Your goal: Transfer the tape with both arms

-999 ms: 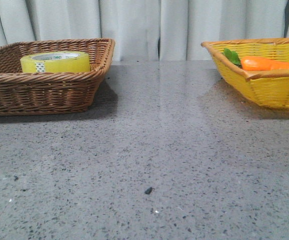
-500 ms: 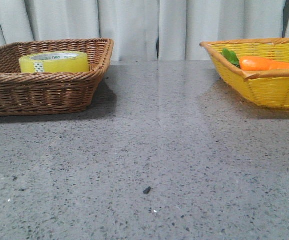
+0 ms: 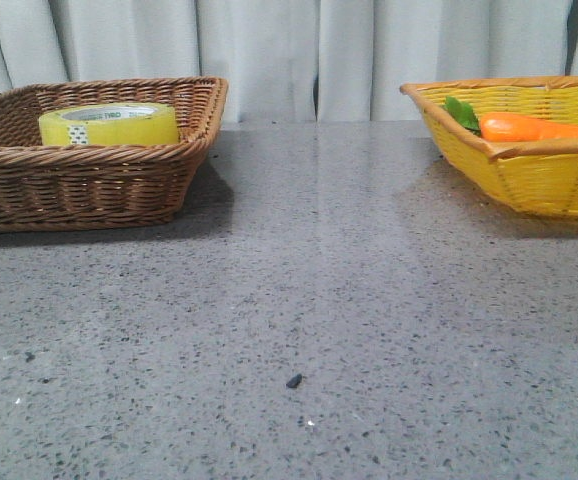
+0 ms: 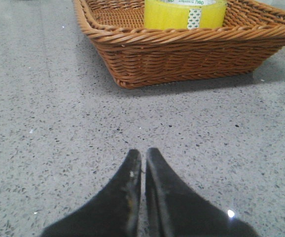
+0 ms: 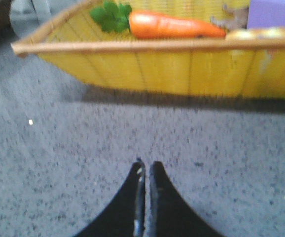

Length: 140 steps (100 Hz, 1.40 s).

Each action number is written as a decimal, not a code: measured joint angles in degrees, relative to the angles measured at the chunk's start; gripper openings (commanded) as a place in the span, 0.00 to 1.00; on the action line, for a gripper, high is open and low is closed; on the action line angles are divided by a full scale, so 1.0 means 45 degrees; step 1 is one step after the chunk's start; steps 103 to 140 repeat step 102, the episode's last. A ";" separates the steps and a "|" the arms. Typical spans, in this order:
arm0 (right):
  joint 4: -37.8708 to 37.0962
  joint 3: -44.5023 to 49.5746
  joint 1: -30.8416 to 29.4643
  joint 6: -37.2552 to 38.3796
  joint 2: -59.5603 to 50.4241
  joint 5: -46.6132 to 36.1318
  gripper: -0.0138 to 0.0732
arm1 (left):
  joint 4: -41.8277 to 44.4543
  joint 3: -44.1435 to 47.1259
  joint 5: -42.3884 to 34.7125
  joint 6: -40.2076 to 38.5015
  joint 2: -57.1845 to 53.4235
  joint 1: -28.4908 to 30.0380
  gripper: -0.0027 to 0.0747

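Only from the wrist views, both arms' jaws show pressed together, tape (image 3: pixel 109 124) untouched.

Front camera sits low, facing 12 o'clock. Wrist cameras ride close above the table: left shares the brown wicker basket (image 3: pixel 89 150) (image 4: pixel 182 49), right the yellow basket (image 3: pixel 529 160) (image 5: pixel 157 64).

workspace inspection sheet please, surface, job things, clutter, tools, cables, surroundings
surface: grey speckled table, a small dark speck near the front.
job's things: tape lies flat in the brown wicker basket on the left, untouched.
clutter: yellow basket on the right holds a carrot; a purple object shows in the right wrist view.
grippers: left tool shut, facing the brown basket; right tool shut, facing the yellow basket; both empty.
cables: nothing seen.
surroundings: pale curtain behind the table.
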 measured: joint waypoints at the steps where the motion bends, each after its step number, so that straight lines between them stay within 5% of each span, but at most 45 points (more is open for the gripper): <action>1: 0.0000 0.0000 0.0000 0.0000 0.0000 0.0040 0.08 | 0.0000 0.0000 0.0000 0.0000 0.0000 0.0000 0.01; 140: -0.0052 -0.0022 -0.0084 0.0024 0.0000 0.0187 0.08 | 0.0000 0.0000 0.0008 0.0000 0.0000 0.0000 0.01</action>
